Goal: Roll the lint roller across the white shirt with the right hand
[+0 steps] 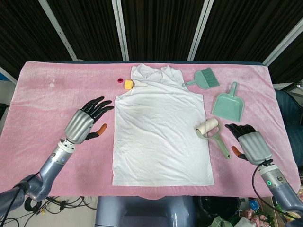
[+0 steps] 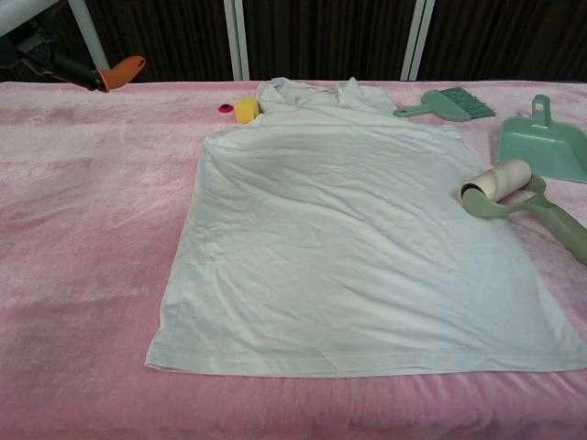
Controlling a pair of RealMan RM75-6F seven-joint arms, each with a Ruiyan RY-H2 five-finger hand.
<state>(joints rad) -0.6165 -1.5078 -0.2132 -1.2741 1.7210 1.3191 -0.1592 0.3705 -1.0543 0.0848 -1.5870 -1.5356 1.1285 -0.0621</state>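
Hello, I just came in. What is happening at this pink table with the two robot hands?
A white shirt lies flat on the pink cloth-covered table. A pale green lint roller with a cream roll rests at the shirt's edge, untouched. The right hand is next to its handle, holding nothing. The left hand is open beside the shirt's other edge. Rolling has not started. A green brush and green dustpan lie nearby.

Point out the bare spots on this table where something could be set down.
Open pink cloth lies between the left hand and the white shirt, and along the table's far left. Crowded: right of the shirt, with brush, dustpan, lint roller, right hand.
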